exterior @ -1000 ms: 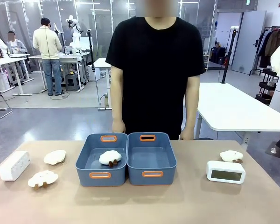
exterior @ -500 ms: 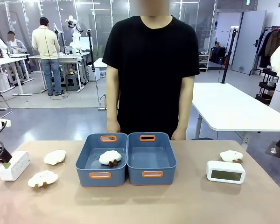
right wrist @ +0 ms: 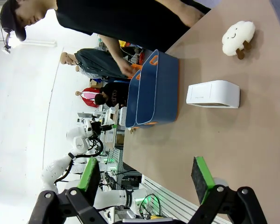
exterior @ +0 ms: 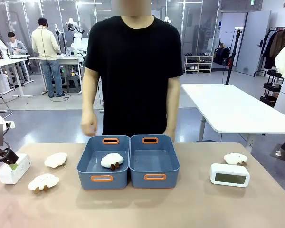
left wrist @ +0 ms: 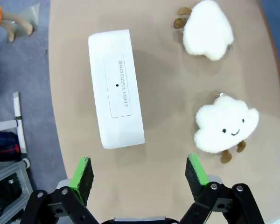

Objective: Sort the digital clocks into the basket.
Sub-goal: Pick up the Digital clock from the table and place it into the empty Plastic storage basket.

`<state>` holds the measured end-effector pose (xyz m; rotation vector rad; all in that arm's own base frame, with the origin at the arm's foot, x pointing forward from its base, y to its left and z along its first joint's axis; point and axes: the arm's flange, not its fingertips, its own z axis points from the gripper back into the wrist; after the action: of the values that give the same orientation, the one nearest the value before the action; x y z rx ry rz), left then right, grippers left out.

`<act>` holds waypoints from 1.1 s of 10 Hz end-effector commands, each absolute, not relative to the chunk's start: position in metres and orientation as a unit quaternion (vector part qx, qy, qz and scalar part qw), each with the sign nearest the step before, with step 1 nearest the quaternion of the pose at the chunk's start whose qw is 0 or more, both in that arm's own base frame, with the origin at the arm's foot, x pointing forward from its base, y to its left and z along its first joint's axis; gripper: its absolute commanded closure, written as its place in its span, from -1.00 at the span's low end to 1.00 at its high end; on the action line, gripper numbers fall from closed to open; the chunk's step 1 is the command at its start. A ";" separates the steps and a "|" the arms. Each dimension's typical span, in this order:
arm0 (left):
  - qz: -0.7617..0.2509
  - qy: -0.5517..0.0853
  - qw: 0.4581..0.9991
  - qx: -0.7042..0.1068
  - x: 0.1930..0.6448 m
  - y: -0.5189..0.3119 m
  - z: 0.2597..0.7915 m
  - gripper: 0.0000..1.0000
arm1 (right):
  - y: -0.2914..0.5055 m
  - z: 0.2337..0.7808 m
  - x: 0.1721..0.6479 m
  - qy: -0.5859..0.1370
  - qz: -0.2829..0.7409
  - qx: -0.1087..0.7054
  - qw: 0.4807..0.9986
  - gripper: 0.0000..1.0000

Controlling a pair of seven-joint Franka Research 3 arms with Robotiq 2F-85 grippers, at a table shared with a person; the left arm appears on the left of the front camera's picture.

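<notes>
Just now the left gripper (left wrist: pixel 140 172) had come in and hung, fingers wide apart, over the clock (left wrist: pixel 116 107) at the left end of the table (exterior: pixel 142 209), so a grab looked near, while the other clock (exterior: pixel 230 175) lay far right and the basket (exterior: pixel 154 160) held none.

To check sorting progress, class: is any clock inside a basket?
No, the left clock and right clock sit on the table, outside the left basket and right basket.

White clock (exterior: pixel 230 175); blue-grey, orange-trimmed basket (exterior: pixel 170 176); white plush (exterior: pixel 112 160).
</notes>
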<state>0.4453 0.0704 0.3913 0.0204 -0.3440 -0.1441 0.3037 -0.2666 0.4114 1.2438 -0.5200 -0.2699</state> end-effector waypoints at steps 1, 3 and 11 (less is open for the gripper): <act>-0.080 -0.154 0.984 0.045 0.449 0.066 0.381 -1.00 | -0.266 0.414 0.304 -0.244 -0.119 0.577 0.770 -1.00; -0.081 -0.152 0.984 0.050 0.481 0.056 0.359 -1.00 | -0.266 0.414 0.304 -0.244 -0.119 0.577 0.770 -1.00; -0.066 -0.122 0.990 0.024 0.503 0.070 0.333 1.00 | -0.266 0.414 0.304 -0.244 -0.119 0.577 0.770 -1.00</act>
<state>0.5084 0.0691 0.3298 0.0779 -0.2429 -0.1161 0.3037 -0.2665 0.4115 1.2444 -0.5196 -0.2694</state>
